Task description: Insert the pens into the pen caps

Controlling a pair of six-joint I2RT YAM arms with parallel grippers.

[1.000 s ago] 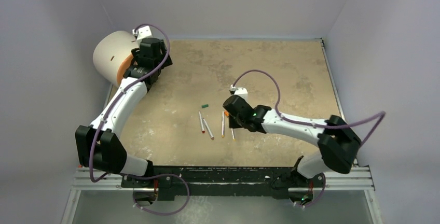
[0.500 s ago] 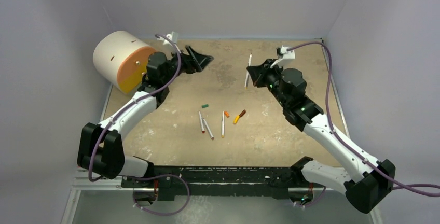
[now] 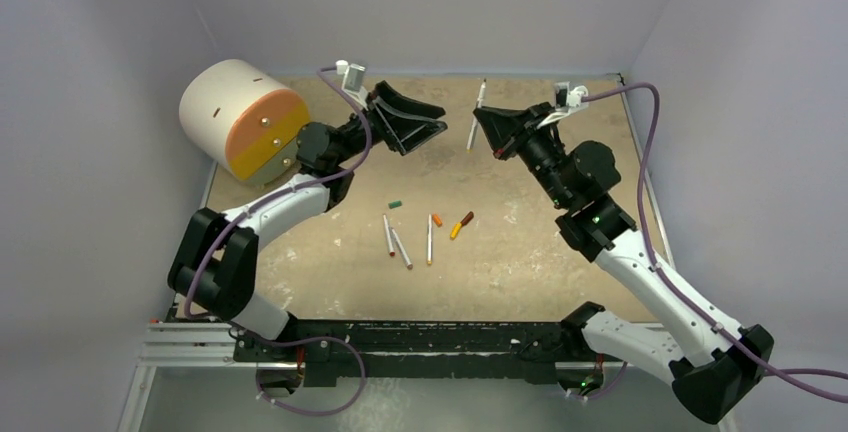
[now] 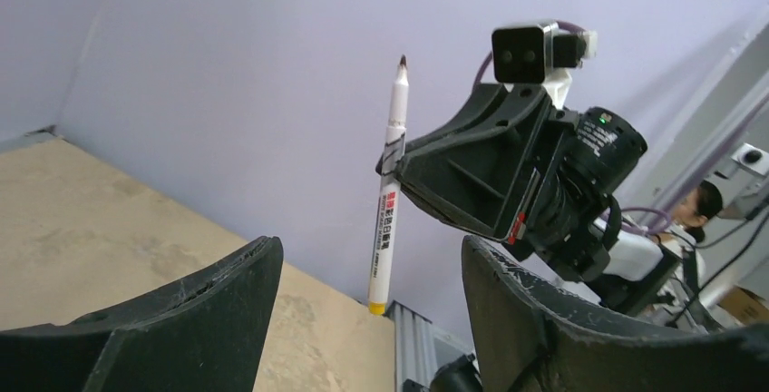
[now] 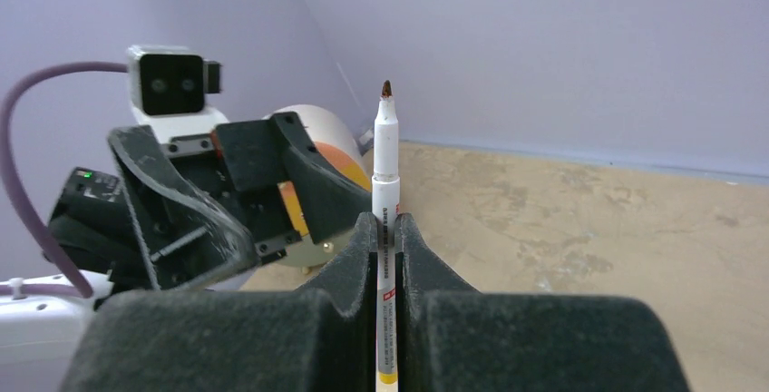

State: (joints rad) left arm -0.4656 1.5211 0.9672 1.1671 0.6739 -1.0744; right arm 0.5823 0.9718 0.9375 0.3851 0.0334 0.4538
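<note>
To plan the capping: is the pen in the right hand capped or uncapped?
Uncapped: the pen shows a bare dark tip above the right hand.

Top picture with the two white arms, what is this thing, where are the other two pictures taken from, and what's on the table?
Two robot arms are bolted at the near edge of a tan table; that picture looks down from above. The other two come from a camera on each wrist, looking along its own fingers. The right gripper is shut on a white pen, above the table. The left gripper is open, empty, facing it. On the table lie three more pens and four small caps: green, orange, yellow-orange, dark red-brown. A big white-and-orange drum sits far left.
</note>
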